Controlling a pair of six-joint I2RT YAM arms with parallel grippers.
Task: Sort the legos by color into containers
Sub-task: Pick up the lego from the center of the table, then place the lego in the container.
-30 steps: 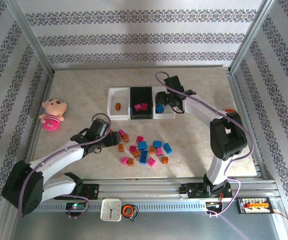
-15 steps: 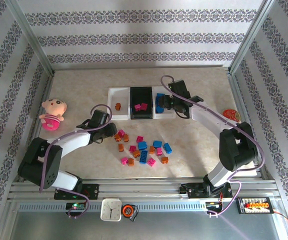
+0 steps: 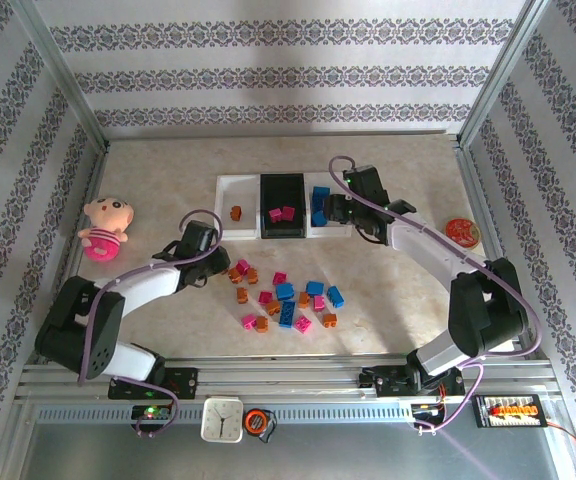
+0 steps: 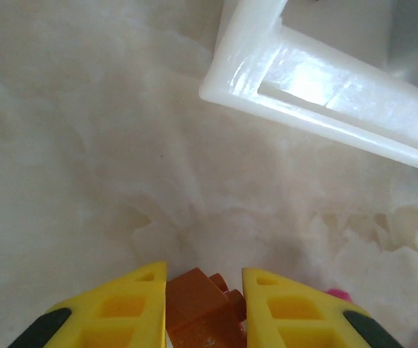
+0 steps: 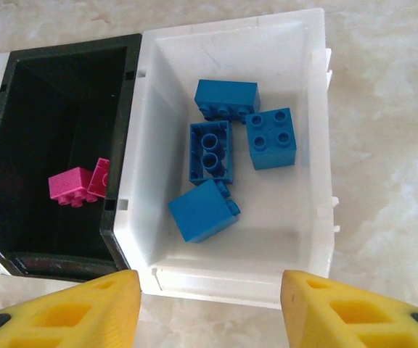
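My left jaws are pinched on an orange brick [image 4: 198, 308] down at the tabletop [image 4: 71, 145], bound, I judge, for the left white tray [image 3: 226, 186] with its one orange piece [image 3: 236, 212]; my right jaws hang wide and empty over the right white tray [image 5: 315, 109] of four blue bricks [image 5: 210, 151], beside the black tray [image 5: 20, 80] holding two pink bricks [image 5: 71, 186]

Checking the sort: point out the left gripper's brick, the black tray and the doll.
orange-brown brick [image 4: 200, 308], left wrist view, top face
black tray [image 5: 64, 101], right wrist view, bare interior
doll [image 3: 107, 213], top external view, head

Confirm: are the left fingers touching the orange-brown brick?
Touching. Left wrist view shows the orange-brown brick pinched between both yellow fingers, no gap on either side.
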